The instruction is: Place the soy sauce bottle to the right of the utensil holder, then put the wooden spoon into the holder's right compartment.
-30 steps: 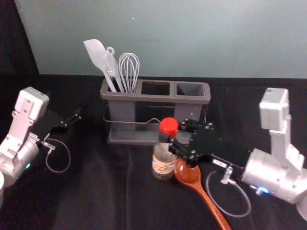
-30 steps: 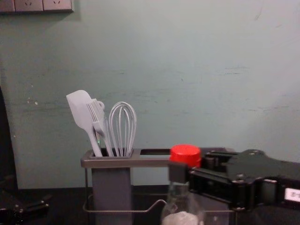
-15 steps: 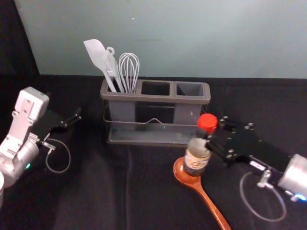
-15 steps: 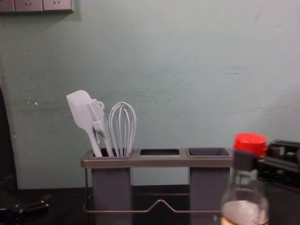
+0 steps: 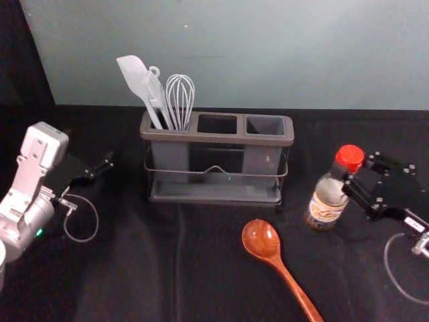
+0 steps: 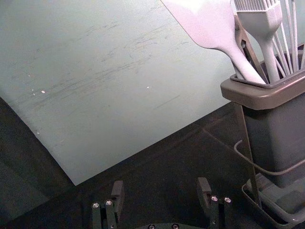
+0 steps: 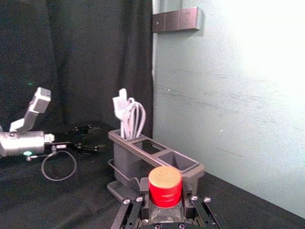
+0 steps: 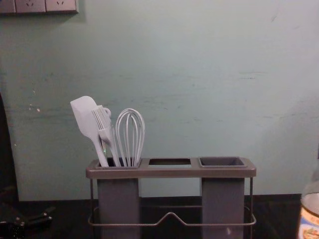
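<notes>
My right gripper is shut on the neck of the soy sauce bottle, right of the utensil holder and tilted in the head view. In the right wrist view the red cap stands between the fingers of the right gripper. The bottle's label shows at the chest view's right edge. On the cloth in front of the holder lies the wooden spoon, bowl toward the holder. Parked at the left is my left gripper; in its wrist view the left gripper stands open.
The holder's left compartment holds a spatula, a brush and a whisk. Its middle and right openings hold no utensils. A wall rises behind the table.
The right gripper has carried the bottle rightward, from in front of the holder and past the spoon to the holder's right. The spoon bowl is uncovered now. The left arm has stayed still.
</notes>
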